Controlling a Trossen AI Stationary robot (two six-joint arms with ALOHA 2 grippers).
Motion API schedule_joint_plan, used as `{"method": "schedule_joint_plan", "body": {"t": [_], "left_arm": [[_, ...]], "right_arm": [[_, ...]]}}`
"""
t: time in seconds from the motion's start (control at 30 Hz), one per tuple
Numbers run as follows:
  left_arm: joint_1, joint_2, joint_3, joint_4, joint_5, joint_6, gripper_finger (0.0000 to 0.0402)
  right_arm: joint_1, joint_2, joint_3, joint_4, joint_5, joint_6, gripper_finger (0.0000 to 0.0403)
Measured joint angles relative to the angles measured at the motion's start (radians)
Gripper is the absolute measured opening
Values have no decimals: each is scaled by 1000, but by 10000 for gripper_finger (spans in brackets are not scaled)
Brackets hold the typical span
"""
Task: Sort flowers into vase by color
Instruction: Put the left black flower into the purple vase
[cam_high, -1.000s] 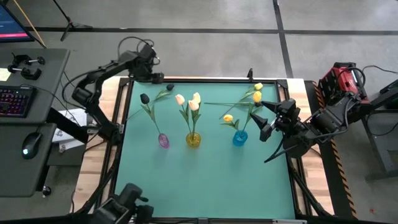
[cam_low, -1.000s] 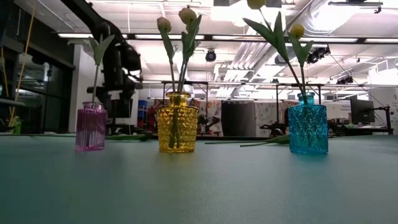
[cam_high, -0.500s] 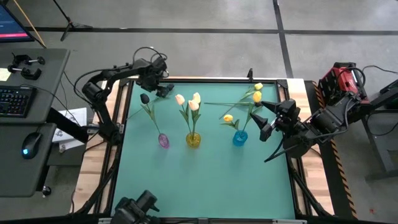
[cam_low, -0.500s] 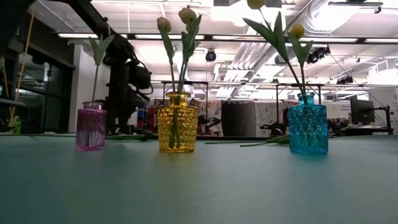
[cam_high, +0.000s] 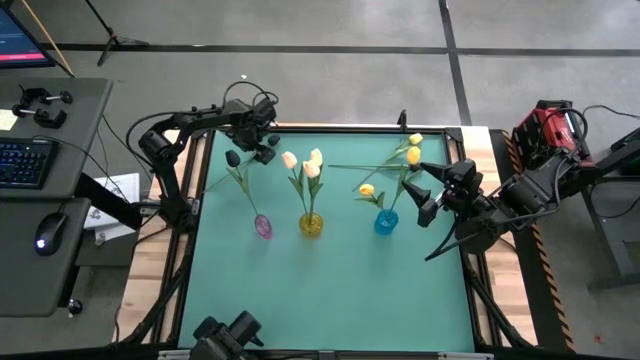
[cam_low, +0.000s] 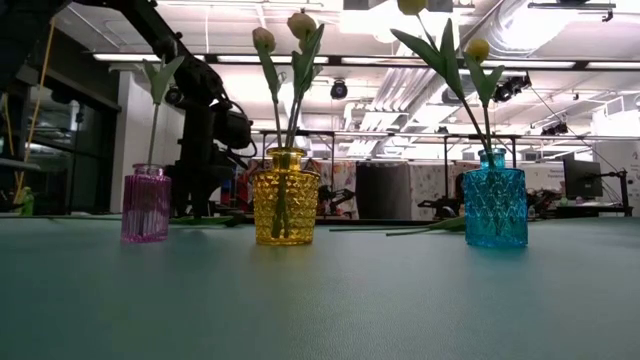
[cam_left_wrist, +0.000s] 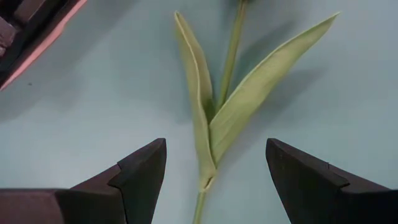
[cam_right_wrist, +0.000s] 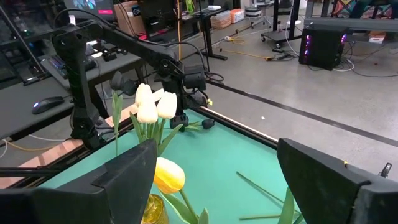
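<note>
Green matting (cam_high: 330, 290) covered the table; at its far left the left gripper (cam_left_wrist: 214, 171) hung with fingers spread over a loose flower (cam_left_wrist: 217, 118) lying flat. Closing squarely across the thin stem below the leaves looked wisest. The right gripper (cam_right_wrist: 214, 180) waited spread near the blue vase (cam_high: 386, 222).

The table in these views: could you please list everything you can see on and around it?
Mat: one, green, covering the table.
Vases: three, pink, yellow and blue, in a row mid-mat.
Black tulips: two; one in the pink vase, one lying at the mat's far left corner.
Cream tulips: three, in the yellow vase.
Yellow tulips: three; two in the blue vase, one seemingly lying behind it.
Keyboard, mouse: one each, dark, on the desk left of the table.
Left gripper: dark, open, over the lying black tulip's stem.
Right gripper: dark, open, beside the blue vase.
</note>
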Motion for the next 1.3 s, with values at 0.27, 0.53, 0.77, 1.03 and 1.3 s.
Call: {"method": "schedule_joint_plan", "body": {"t": [0.27, 0.53, 0.77, 1.03, 1.3], "left_arm": [[0, 0, 0, -5, -6, 25, 264], [0, 0, 0, -8, -35, 43, 264], [0, 0, 0, -1, -35, 42, 264], [0, 0, 0, -5, -6, 43, 264], [0, 15, 1, -13, 11, 13, 264]], "right_arm": [[0, 0, 0, 0, 0, 0, 321], [0, 0, 0, 6, 0, 3, 321], [0, 0, 0, 26, 0, 3, 321], [0, 0, 0, 39, 1, 4, 321], [0, 0, 0, 49, 1, 4, 321]]}}
